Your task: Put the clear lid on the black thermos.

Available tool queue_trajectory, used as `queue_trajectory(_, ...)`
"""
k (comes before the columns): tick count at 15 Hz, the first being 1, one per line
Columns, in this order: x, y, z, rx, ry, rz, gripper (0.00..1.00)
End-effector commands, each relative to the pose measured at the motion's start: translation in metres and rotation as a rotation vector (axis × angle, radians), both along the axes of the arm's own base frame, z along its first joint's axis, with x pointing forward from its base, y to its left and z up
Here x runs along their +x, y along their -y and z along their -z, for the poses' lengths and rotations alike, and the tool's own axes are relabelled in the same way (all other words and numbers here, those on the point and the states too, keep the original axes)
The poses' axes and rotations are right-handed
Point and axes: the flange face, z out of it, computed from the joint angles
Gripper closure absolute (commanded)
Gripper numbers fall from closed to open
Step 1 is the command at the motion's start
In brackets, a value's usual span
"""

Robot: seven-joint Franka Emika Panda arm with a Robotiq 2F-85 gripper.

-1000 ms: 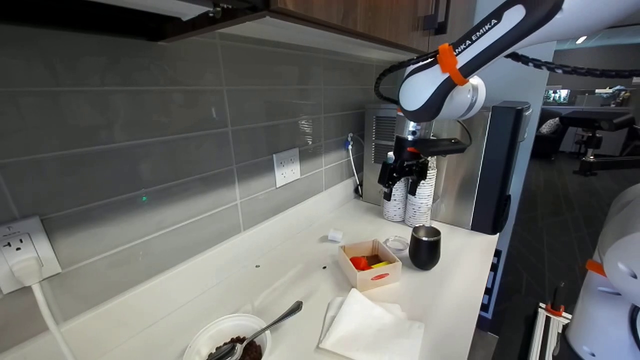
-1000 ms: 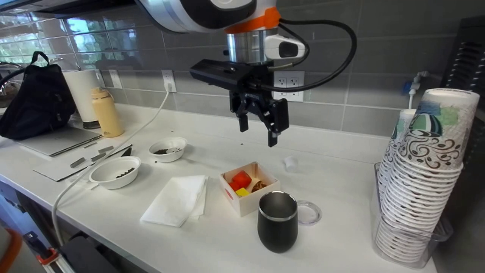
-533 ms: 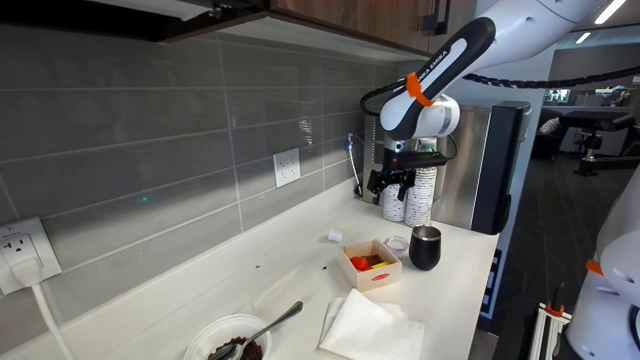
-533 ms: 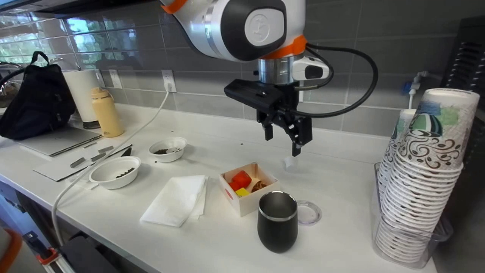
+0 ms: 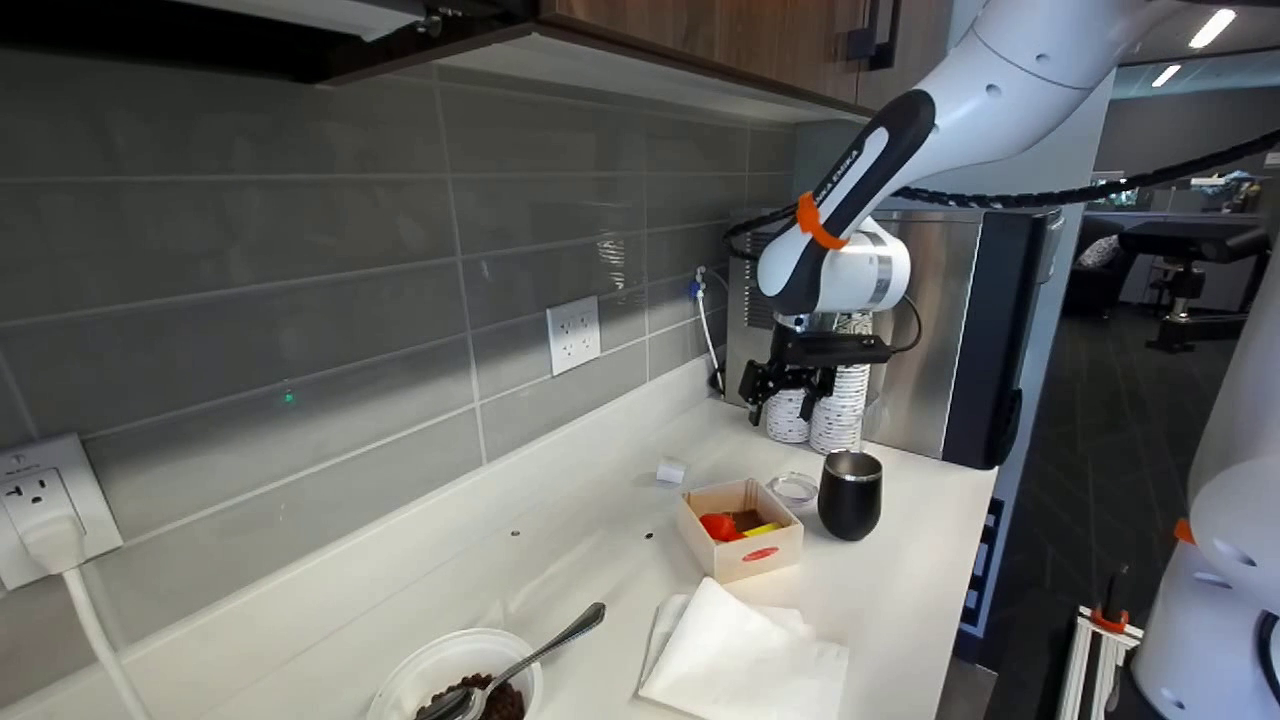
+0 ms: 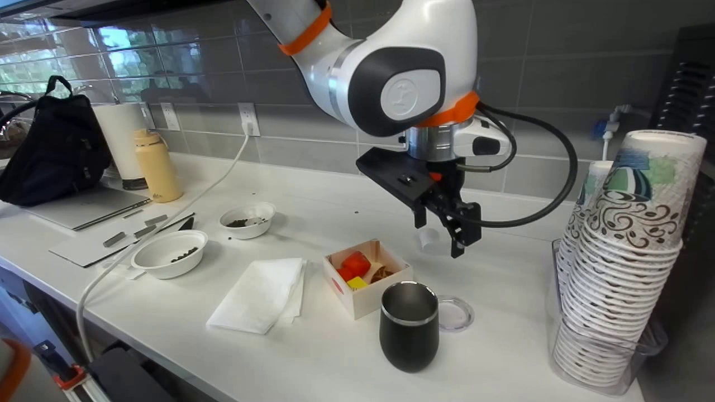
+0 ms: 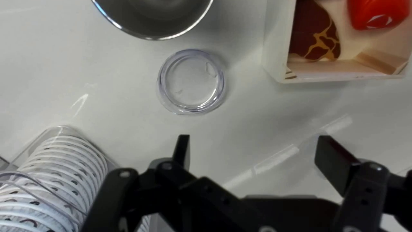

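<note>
With the fingers (image 7: 183, 150) wide apart and empty, centre them over the clear lid (image 7: 192, 82), which lies flat on the worktop (image 6: 313, 363) just beside the black thermos (image 6: 409, 338), then lower vertically and close evenly across the lid's rim.

My arm (image 5: 1000, 110) is white with black panels (image 6: 364, 92) and pale lettering (image 5: 838, 178) ending in EMIKA, wrapped in orange straps (image 6: 455, 111), strung with a black cable (image 6: 573, 167); my black gripper (image 7: 254, 149) shows round grey screws (image 7: 375, 166).
</note>
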Motion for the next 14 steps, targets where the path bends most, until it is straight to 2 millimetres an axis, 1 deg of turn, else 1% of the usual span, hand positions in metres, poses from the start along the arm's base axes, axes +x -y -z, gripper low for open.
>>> queue_trajectory(1,0.008,0.009,0.028,-0.016,-0.001,0.04,0.0)
queue_trajectory(4,0.007,0.014,0.056,-0.015,-0.031,0.066,0.0)
queue_trajectory(7,0.009,0.019,0.076,-0.004,-0.051,0.101,0.0)
queue_trajectory(14,0.022,0.03,0.101,0.006,-0.085,0.175,0.0)
